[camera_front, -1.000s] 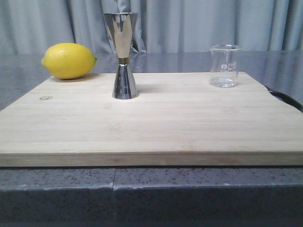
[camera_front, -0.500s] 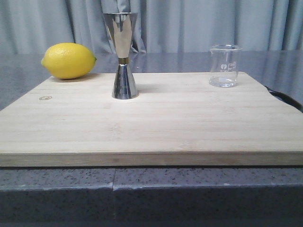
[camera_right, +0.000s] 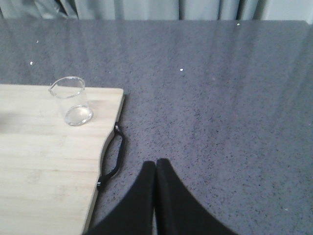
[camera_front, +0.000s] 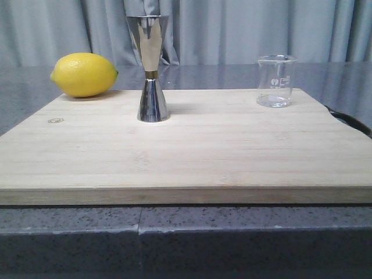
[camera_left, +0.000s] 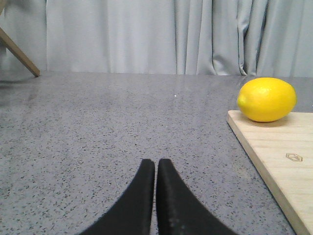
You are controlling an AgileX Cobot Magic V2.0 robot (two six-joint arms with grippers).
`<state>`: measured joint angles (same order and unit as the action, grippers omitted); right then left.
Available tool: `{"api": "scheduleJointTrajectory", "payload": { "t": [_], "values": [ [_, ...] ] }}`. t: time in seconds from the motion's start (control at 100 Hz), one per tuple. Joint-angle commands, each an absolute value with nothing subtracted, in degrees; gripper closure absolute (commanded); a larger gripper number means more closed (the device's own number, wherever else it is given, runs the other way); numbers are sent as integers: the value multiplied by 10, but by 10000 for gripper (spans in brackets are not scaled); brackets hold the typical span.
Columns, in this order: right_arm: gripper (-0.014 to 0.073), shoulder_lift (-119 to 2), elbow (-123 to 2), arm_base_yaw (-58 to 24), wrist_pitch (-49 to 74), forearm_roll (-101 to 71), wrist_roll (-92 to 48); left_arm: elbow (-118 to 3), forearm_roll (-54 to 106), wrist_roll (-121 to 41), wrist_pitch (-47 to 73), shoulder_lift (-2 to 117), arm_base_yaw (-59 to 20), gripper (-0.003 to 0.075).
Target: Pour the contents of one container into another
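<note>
Glass beaker: sitting upright on the bamboo board's right rear corner, at ten o'clock from my right gripper.
Right gripper: resting clenched, nearer arm.
Left gripper: resting clenched too.
Steel jigger: standing upright at the beaker's nine o'clock.

Lemon on wooden board, far-left corner; grey curtain behind.

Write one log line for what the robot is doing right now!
phase: not started | left gripper: shut | right gripper: shut | beaker, jigger: upright, apart
</note>
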<state>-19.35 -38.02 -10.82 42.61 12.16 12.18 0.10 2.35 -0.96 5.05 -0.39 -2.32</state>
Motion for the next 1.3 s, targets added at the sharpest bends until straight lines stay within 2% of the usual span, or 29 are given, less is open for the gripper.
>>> {"api": "scheduleJointTrajectory", "payload": {
  "t": [0.0, 0.3, 0.51, 0.59, 0.94, 1.11, 1.29],
  "values": [
    [651, -153, -335, -72, 309, 113, 121, 5, 27, -9, 6, -18, -27, 739],
    [651, -4, -100, 2, 99, 74, 121, 5, 27, -9, 6, -18, -27, 739],
    [651, 18, 25, 9, -23, 74, 121, 5, 27, -9, 6, -18, -27, 739],
    [651, 18, 20, 9, 15, 74, 121, 5, 27, -9, 6, -18, -27, 739],
    [651, 18, 24, 9, 0, 81, 120, 5, 27, -9, 6, -18, -27, 739],
    [651, 18, 24, 9, -25, -9, -62, 5, 27, -9, 6, -18, -27, 739],
    [651, 18, 24, 9, -50, -16, -64, 5, 27, -9, 6, -18, -27, 739]
  ]
}}
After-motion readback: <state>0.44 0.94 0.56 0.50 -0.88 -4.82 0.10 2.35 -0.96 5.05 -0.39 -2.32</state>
